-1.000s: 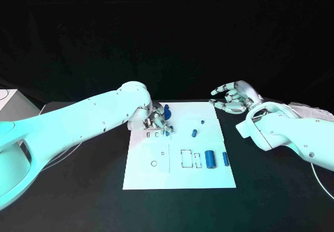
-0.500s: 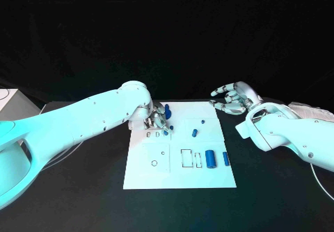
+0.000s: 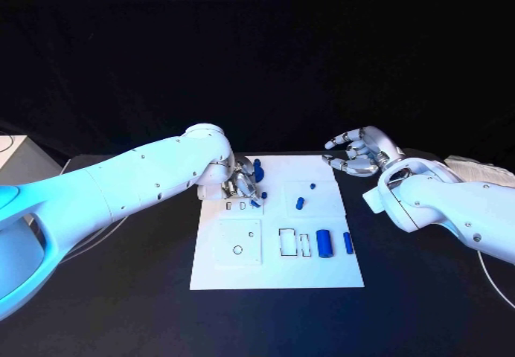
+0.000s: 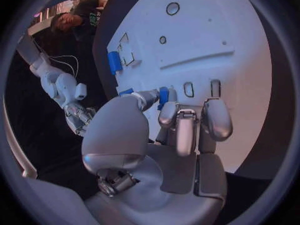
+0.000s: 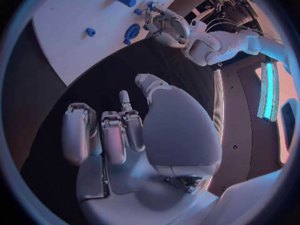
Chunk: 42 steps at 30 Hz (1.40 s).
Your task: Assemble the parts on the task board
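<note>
We saw the left hand (image 3: 242,186) low over the task board (image 3: 277,271) near its far left corner, pinching a small blue part (image 4: 163,94) between thumb and fingertip. Further right, the right hand (image 3: 363,152) hovered off the board's far right corner, fingers loosely apart, holding nothing.

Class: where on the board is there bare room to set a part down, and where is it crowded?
Bare: the board's near strip, below the square recess and the large cylinder. Crowded: the far left corner, where the left hand holds a small part.
</note>
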Tool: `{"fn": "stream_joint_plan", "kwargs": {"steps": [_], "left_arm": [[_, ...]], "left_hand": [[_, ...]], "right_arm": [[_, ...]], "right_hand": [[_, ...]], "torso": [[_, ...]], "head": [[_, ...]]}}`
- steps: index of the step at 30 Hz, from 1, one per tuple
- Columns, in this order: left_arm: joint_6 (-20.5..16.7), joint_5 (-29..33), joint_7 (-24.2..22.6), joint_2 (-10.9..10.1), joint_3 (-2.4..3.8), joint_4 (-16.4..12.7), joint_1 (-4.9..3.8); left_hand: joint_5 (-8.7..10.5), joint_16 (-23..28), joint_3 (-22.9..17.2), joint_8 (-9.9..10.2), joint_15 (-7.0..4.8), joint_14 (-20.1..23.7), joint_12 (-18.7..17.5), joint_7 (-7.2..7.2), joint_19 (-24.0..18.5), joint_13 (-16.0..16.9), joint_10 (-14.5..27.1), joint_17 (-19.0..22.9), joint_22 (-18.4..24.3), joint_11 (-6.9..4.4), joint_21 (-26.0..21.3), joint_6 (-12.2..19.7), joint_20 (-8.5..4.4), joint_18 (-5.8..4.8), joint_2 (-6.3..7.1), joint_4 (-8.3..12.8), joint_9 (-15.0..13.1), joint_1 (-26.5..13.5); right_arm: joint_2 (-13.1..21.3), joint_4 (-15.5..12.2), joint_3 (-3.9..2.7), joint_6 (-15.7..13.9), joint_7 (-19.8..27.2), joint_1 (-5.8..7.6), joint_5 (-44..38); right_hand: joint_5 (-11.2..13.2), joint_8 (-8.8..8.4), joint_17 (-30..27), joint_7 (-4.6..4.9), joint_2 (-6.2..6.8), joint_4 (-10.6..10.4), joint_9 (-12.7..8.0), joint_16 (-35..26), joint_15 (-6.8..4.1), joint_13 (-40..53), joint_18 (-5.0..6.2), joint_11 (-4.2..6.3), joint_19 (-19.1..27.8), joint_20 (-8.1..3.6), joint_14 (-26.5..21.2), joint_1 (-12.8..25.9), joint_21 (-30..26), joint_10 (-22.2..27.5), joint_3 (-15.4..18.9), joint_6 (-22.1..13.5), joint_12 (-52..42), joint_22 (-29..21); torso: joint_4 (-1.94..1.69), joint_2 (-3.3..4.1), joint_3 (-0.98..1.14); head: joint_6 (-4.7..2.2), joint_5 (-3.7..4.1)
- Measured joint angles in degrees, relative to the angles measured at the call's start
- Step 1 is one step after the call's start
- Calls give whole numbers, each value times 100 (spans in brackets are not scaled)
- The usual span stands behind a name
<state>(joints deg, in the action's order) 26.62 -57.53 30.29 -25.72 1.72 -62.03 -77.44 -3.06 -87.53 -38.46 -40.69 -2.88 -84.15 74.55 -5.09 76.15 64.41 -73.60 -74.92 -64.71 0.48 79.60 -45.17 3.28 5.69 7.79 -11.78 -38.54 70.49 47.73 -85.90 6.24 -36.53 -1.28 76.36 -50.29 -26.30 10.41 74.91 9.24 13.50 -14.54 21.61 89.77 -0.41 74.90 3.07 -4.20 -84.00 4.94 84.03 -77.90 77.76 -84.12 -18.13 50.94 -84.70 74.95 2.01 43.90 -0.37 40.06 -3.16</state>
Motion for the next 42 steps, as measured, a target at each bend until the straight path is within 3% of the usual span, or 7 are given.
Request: {"fn": "stream_joint_plan", "kwargs": {"steps": [10,11,13,14,19,25,42], "left_arm": [[-30,113,9,-131,22,-134,5],[-35,126,9,-156,24,-160,5],[-50,148,10,-222,28,-243,5],[-57,157,11,-252,31,-285,5],[-116,202,11,-407,39,-503,5],[-242,237,10,-566,36,-685,5],[-932,136,-4,-849,11,-1124,37]], "left_hand": [[-48,0,-179,-266,-61,21,0,34,22,66,-85,0,-85,-102,0,34,-63,1,116,-102,0,-167],[-243,0,-205,-352,-61,22,0,51,24,69,-94,0,-90,-112,0,50,-64,1,156,-128,0,-207],[-1156,0,-234,-490,-64,18,0,62,42,69,-94,0,-96,-112,14,60,-83,0,303,-157,-3,-354],[-1395,0,-235,-494,-80,2,0,74,42,68,-94,0,-96,-112,18,71,-83,0,313,-157,-498,-422],[-1817,-33,-235,-545,-99,20,0,77,63,86,-126,0,-144,-143,45,72,-103,1,306,-157,-717,-564],[-2013,-60,-235,-545,-100,21,30,77,84,127,-199,0,-206,-171,69,71,-124,1,314,-157,-1260,-633],[-2072,-115,-234,-577,-163,-2,62,58,241,174,-343,0,-468,-233,180,-11,-175,-92,304,-156,-1386,-748]], "right_arm": [[-13,21,3,42,-22,-38,-1],[-12,22,2,44,-23,-39,-1],[-9,27,2,49,-26,-41,-1],[-7,30,2,51,-27,-41,-1],[-3,44,2,61,-34,-45,-1],[4,52,1,70,-39,-46,-1],[47,61,3,84,-57,-49,-2]], "right_hand": [[0,0,0,0,0,0,0,0,0,0,0,0,0,0,0,0,0,0,0,0,0,-1],[0,0,0,0,0,0,0,0,0,0,0,0,0,0,0,0,0,0,0,0,0,-1],[0,0,0,0,0,0,0,0,0,0,0,0,0,0,0,0,0,0,0,0,0,-1],[0,0,0,0,0,0,0,0,0,0,0,0,0,0,0,0,0,0,0,0,0,-1],[0,0,0,0,0,0,-1,0,0,0,0,0,0,0,0,0,0,0,0,0,0,-2],[0,0,0,0,0,0,-1,0,0,0,0,0,0,0,0,0,0,0,0,0,0,-2],[0,-1,0,0,23,-16,-1,0,0,4,0,0,0,0,0,23,0,0,-16,0,0,-3]], "torso": [[-8,-9,7],[-12,-10,7],[-15,-13,10],[-18,-16,11],[-27,-27,21],[-34,-38,32],[-41,-31,36]], "head": [[1,-29],[-1,-34],[-1,-43],[-2,-47],[3,-57],[8,-64],[74,-103]]}}
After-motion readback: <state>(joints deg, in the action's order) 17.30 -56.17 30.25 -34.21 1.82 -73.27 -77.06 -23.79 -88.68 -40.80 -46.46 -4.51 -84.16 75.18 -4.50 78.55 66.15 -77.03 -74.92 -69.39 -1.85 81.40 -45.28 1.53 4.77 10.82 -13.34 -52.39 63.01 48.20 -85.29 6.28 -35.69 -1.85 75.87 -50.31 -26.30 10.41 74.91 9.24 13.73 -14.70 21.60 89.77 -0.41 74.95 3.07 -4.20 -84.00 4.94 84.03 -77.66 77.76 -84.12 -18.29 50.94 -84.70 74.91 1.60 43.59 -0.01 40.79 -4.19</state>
